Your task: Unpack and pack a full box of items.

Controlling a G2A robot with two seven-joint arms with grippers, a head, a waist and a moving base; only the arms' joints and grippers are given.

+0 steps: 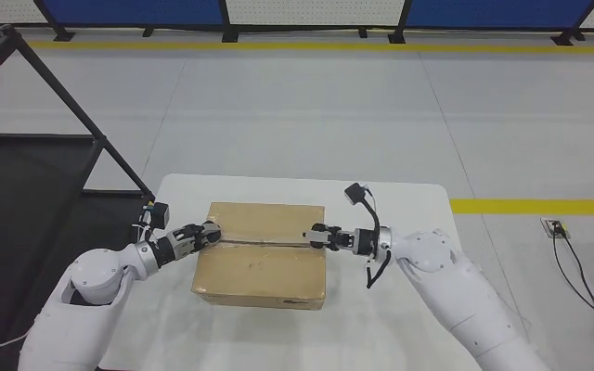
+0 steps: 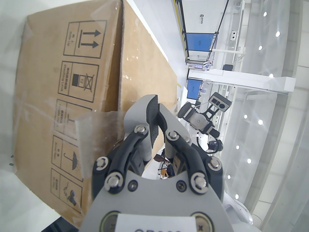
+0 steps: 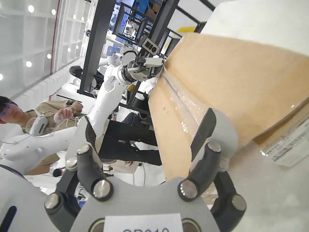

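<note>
A closed cardboard box (image 1: 260, 269) lies on the white table (image 1: 399, 199), its two top flaps meeting at a seam covered with clear tape (image 1: 264, 240). My left gripper (image 1: 212, 232) sits at the left end of that seam, fingers shut; in the left wrist view its tips (image 2: 157, 108) rest at the box's top edge (image 2: 60, 73), beside a loose, crinkled end of tape (image 2: 96, 131). My right gripper (image 1: 314, 236) is at the seam's right end, open. In its own view (image 3: 149, 121) one finger lies by the taped seam (image 3: 179, 100) and the other hangs off the box (image 3: 229, 73).
A black metal frame (image 1: 102, 158) stands off the table's left side. The box side facing the right arm carries a white label (image 3: 287, 146). Bare table runs to the right of the box and along its far edge.
</note>
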